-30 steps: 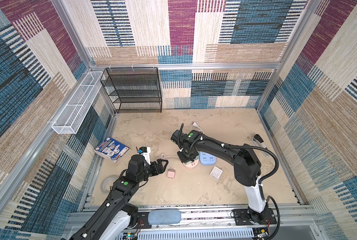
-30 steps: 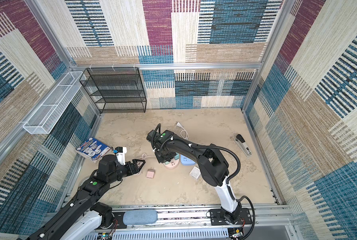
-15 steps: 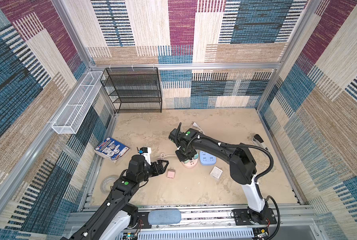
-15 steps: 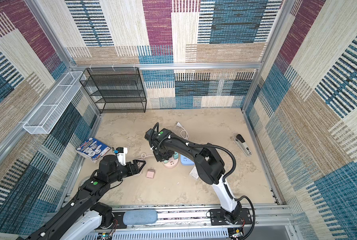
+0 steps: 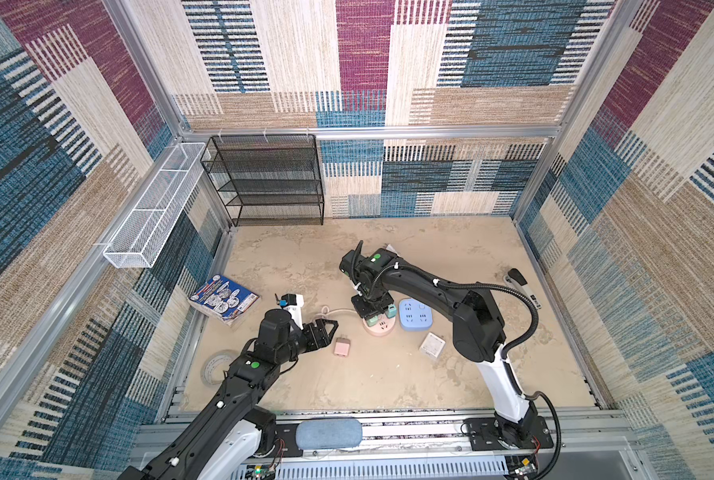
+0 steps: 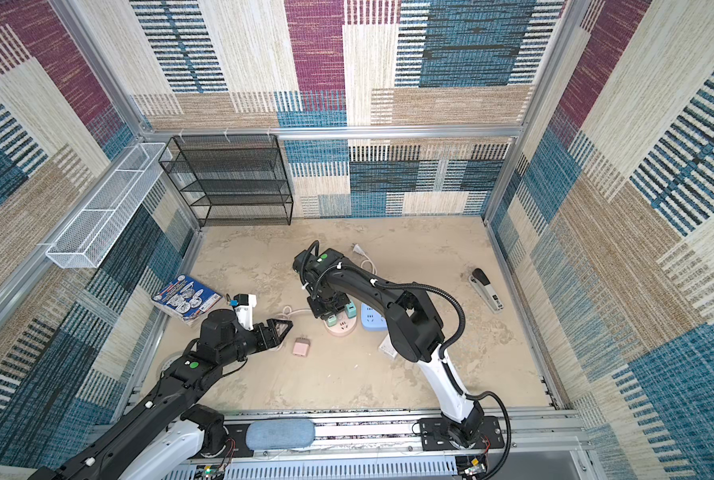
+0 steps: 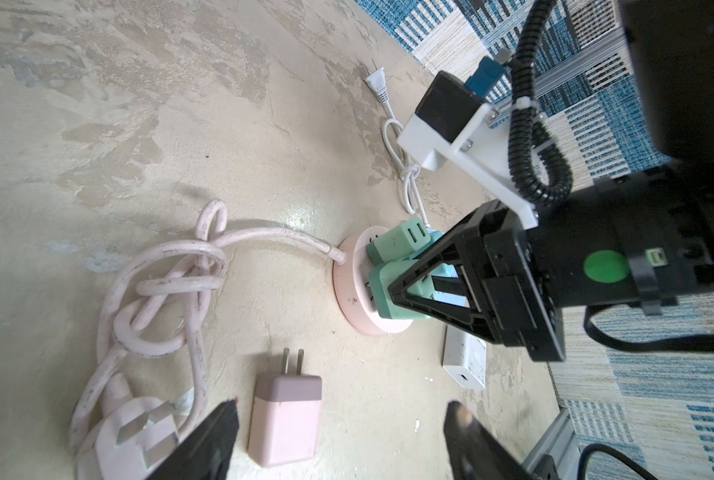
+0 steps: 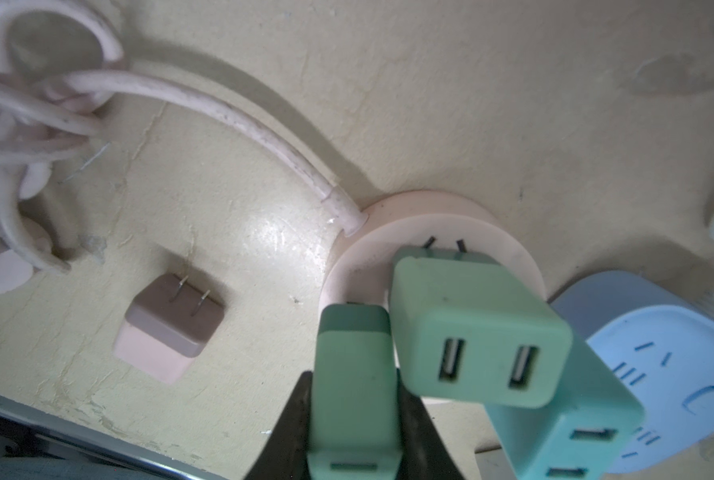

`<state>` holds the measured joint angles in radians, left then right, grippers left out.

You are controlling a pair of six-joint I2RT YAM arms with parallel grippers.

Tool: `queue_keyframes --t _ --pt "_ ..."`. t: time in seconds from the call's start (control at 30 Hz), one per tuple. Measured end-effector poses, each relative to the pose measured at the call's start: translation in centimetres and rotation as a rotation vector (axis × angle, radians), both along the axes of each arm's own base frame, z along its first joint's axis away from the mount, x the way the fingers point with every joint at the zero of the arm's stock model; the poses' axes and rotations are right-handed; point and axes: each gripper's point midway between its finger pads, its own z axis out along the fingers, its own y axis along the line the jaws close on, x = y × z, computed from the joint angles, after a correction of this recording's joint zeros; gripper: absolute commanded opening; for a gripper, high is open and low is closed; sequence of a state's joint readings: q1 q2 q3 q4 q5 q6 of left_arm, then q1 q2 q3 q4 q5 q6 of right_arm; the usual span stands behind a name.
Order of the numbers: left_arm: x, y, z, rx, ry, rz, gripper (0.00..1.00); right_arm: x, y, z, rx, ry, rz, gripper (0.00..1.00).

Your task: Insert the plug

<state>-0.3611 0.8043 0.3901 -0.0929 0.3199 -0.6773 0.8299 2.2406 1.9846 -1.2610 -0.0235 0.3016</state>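
A round pink socket lies mid-floor, in both top views. My right gripper is shut on a green plug, whose front end sits against the socket's face; its prongs are hidden. Another green plug stands in the socket beside it, and a teal one behind that. My left gripper hangs open well above the floor, left of the socket. A pink charger lies flat on the floor below, untouched.
A blue power strip lies against the socket's right side, with a white charger in front of it. The socket's pink cord and plug lie coiled to the left. Book, tape roll, stapler, black rack.
The right arm has swung a little to the left over the socket, still holding the green plug. The left arm has barely moved.
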Motion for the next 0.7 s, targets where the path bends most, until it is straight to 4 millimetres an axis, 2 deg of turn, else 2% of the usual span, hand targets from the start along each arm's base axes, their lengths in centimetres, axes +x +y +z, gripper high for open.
queue_keyframes --t 0.33,0.37,0.5,0.7 --pt "0.6 -0.2 -0.5 0.001 0.004 -0.001 0.82 0.4 0.2 -0.9 -0.044 0.031 0.014 0.0" --pt "0.7 -0.3 -0.6 0.002 0.007 -0.001 0.82 0.4 0.2 -0.9 -0.047 0.032 0.014 0.04" --pt "0.8 -0.3 -0.9 0.006 0.019 -0.001 0.82 0.5 0.3 -0.3 -0.04 0.024 0.013 0.34" --pt "1.2 -0.5 0.1 -0.001 -0.002 -0.001 0.82 1.3 0.1 0.6 -0.035 -0.035 0.001 0.55"
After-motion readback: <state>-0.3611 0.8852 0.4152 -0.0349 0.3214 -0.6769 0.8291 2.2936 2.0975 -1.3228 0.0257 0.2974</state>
